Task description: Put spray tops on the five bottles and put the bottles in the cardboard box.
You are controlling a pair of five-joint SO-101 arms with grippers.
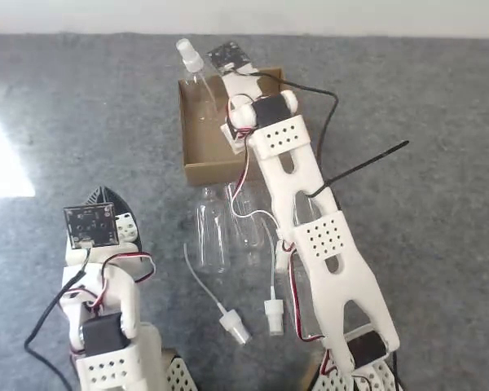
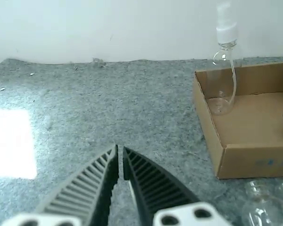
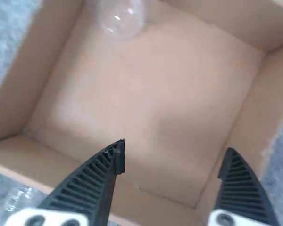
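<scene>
The cardboard box stands on the gray table, at 12 o'clock from the middle of the table in the high view. One bottle with a spray top stands upright inside the box, in the corner at 11 o'clock. The left wrist view shows the same bottle against the wall of the box. The right wrist view shows only its round base, on the floor of the box.

The right gripper hangs above the open box. Its fingers are spread wide and there is nothing between them.

The left gripper is over the bare table, at 8 o'clock from the box and well apart from it. Its fingers are pressed together, and they pinch nothing.

Two bottles without tops lie side by side on the table, just at 6 o'clock from the box. At 3 o'clock from them the right arm covers more clear plastic, and I cannot tell how many bottles are there.

Two loose spray tops lie at 6 o'clock from these bottles. The first spray top has a curved tube, and the second spray top is near it at 3 o'clock.
</scene>
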